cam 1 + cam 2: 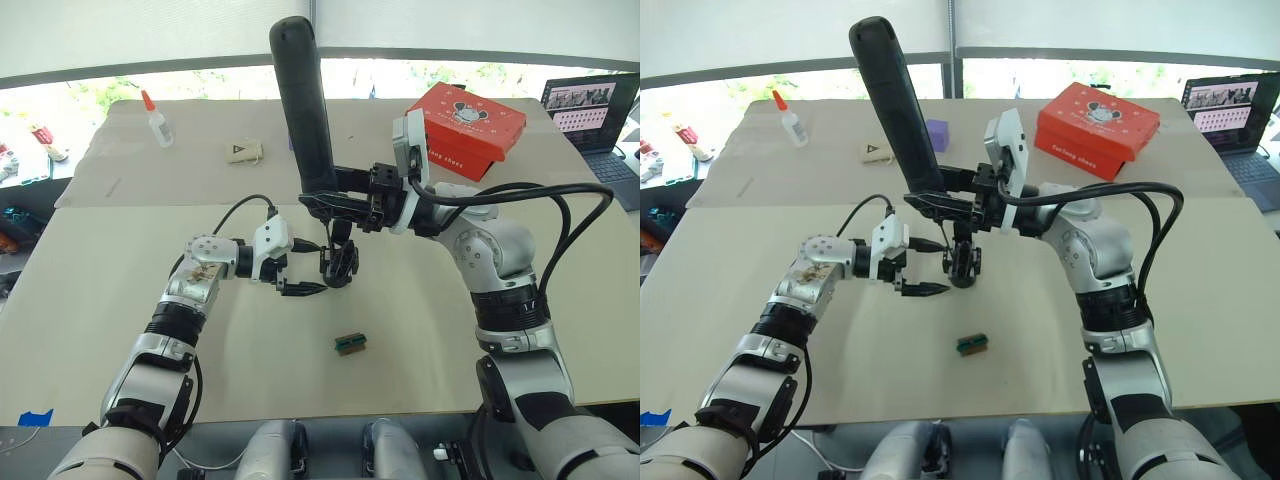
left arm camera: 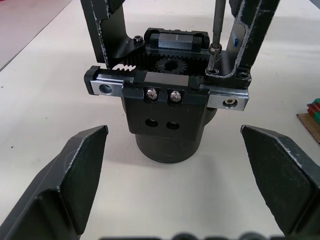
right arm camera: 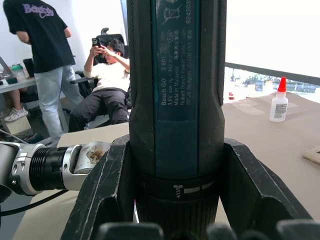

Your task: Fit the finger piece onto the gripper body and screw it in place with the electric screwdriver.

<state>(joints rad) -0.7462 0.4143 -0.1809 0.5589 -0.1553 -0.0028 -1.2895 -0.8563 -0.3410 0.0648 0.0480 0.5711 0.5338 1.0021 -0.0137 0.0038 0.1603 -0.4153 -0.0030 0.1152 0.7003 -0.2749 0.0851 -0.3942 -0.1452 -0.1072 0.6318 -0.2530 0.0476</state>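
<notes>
The gripper body stands upright on the table's middle, a black assembly on a round base. Two upright black finger pieces sit on its rail. My right gripper is shut on the electric screwdriver, a thick black cylinder held nearly upright. Its thin metal bit comes down onto a screw hole at the foot of one finger piece. My left gripper is open just left of the gripper body, with its fingers wide on either side and not touching it.
A small green-and-black block lies nearer me than the assembly. At the back are a red box, a glue bottle, a beige card, a purple block and a laptop. People are beyond the table.
</notes>
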